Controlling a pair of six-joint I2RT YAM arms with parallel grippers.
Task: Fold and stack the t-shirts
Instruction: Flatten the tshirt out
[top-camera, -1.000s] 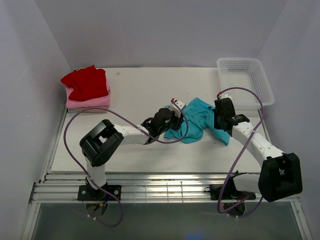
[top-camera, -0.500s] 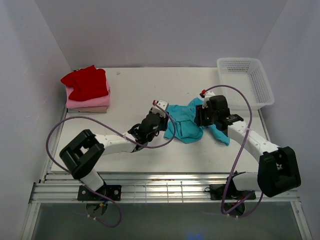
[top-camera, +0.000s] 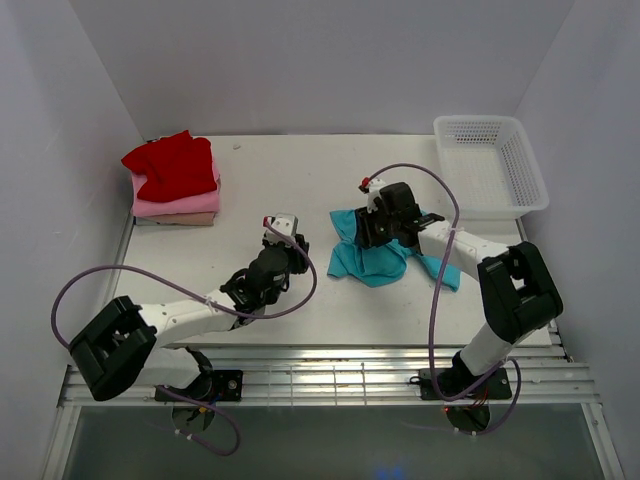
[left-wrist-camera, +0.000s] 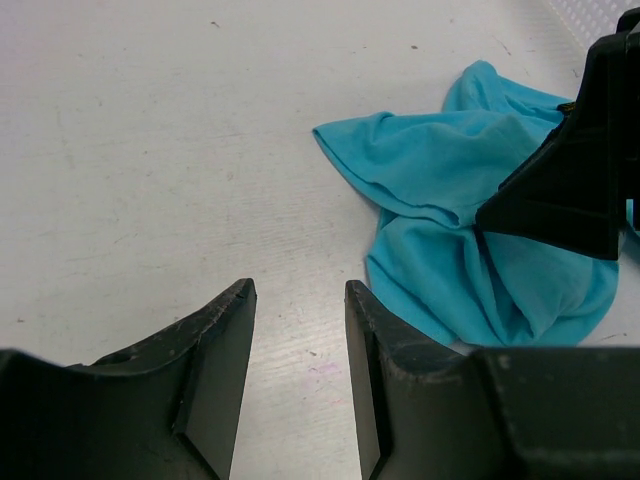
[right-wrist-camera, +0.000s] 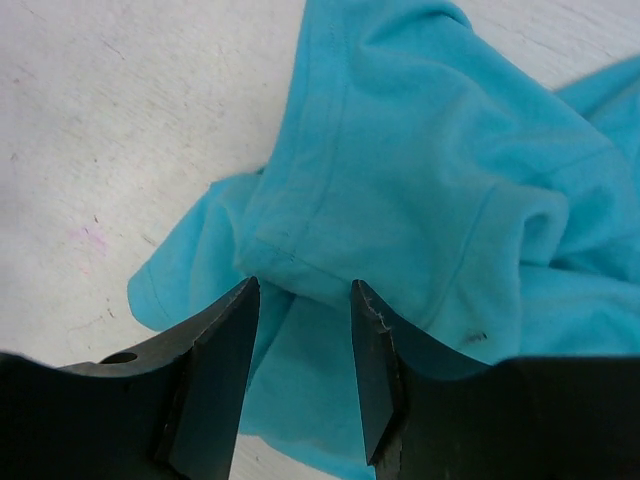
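Note:
A crumpled teal t-shirt (top-camera: 375, 258) lies on the white table right of centre; it also shows in the left wrist view (left-wrist-camera: 470, 220) and the right wrist view (right-wrist-camera: 420, 200). My right gripper (top-camera: 366, 228) is open and hovers over the shirt's upper left part, with cloth between and under its jaws (right-wrist-camera: 300, 330). My left gripper (top-camera: 285, 240) is open and empty over bare table (left-wrist-camera: 298, 340), left of the shirt and apart from it. A stack with a red t-shirt (top-camera: 172, 165) on a pink one (top-camera: 180, 204) on a beige one (top-camera: 190, 219) sits at the back left.
A white plastic mesh basket (top-camera: 490, 165) stands at the back right corner. White walls enclose the table on three sides. The right arm's black body (left-wrist-camera: 575, 160) shows over the shirt in the left wrist view.
My left gripper has drawn back to the left, off the teal shirt. My right gripper has moved left over the shirt, which lies as it did before.

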